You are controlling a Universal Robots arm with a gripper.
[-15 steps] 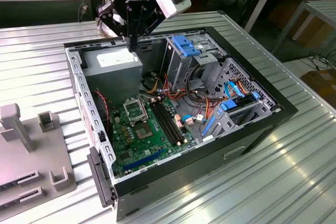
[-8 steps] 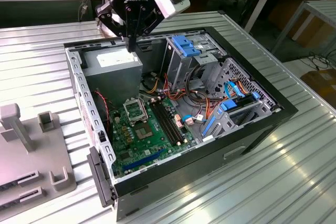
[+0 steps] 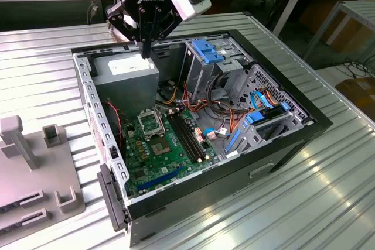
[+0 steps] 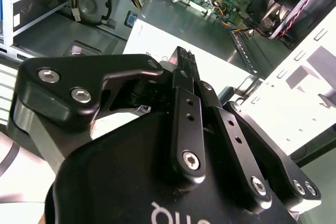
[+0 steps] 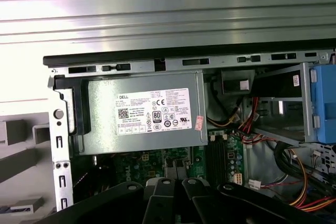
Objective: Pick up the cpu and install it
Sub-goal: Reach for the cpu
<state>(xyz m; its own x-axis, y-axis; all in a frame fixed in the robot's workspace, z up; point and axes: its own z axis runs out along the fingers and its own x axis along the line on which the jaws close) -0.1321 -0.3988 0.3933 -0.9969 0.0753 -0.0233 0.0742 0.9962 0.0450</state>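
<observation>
My gripper (image 3: 146, 50) hangs over the back left corner of the open computer case (image 3: 304, 122), just above the grey power supply (image 3: 126, 68). In the second wrist view its black fingers (image 4: 187, 103) come together at the tip, so the gripper (image 4: 185, 59) is shut, and I see nothing held between them. The cpu is out of view. The shiny metal socket frame (image 3: 151, 122) sits on the green motherboard (image 3: 153, 165), in front of the power supply and well below the gripper. The dark open socket lies just in front of the frame.
A drive cage with blue clips (image 3: 208, 51) stands on the exterior view's right of the gripper, with bundled cables (image 3: 193, 100) beside it. Memory slots (image 3: 187, 136) run alongside the socket. A grey fixture (image 3: 35, 168) sits on the ribbed metal table (image 3: 328, 203) at the exterior view's left.
</observation>
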